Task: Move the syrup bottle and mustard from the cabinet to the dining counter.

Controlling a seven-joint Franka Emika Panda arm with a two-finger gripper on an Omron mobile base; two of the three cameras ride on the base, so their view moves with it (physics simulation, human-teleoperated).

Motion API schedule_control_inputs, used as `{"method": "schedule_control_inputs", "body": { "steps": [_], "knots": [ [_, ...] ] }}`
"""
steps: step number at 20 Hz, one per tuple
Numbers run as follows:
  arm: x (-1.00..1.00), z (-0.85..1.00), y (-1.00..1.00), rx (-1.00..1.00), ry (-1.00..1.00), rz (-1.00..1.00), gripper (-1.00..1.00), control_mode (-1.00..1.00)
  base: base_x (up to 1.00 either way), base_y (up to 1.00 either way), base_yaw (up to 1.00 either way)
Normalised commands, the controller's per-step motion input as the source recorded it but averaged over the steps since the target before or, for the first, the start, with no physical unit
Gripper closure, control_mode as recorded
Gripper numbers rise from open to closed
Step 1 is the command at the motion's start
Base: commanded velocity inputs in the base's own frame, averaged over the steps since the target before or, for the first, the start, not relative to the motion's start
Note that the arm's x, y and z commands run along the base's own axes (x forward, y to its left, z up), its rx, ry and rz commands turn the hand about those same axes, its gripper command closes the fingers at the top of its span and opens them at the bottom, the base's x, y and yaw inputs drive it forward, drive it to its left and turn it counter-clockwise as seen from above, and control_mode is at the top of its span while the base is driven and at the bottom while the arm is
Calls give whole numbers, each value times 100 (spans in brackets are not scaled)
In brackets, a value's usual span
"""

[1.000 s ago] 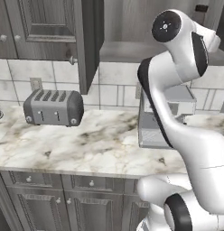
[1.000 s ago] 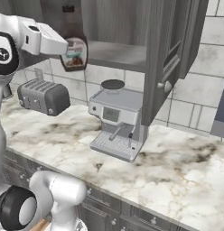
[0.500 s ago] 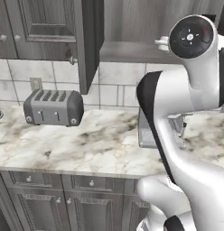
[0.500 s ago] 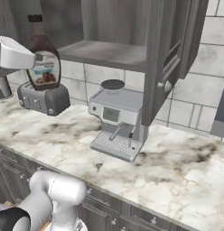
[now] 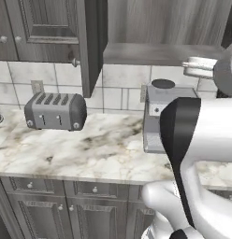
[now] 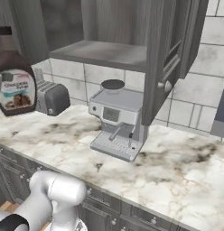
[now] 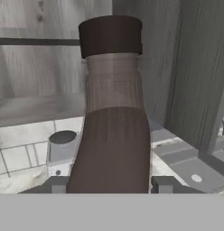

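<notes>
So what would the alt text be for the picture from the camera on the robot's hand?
A dark brown syrup bottle with a dark cap stands upright close to the camera, between the robot's two dark fingers. Behind it are the open grey cabinet with its shelf, and below, a grey coffee machine against white tiles.

Even, soft, shadowless rendered light fills every view, the marble surface bright without glare, the open cabinet interior dimmer, textures slightly soft and blocky, with no edge distortion or focus blur.
</notes>
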Motion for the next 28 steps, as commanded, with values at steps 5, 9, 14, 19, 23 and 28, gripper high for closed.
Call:
{"method": "schedule_control_inputs", "body": {
  "steps": [5, 9, 14, 19, 23, 28],
  "knots": [
    [-77, -5, 0, 0, 3, 4, 100, -100, 0, 0, 0],
    [0, 0, 0, 0, 0, 0, 100, 100, -74, 0, 1],
    [0, 0, 0, 0, 0, 0, 100, 100, -90, 0, 0],
    [0, 0, 0, 0, 0, 0, 100, 100, -81, -1, -28],
    [0, 0, 0, 0, 0, 0, 100, 100, -11, -17, -89],
    [0, 0, 0, 0, 0, 0, 100, 100, 0, -17, -99]
  ]
}}
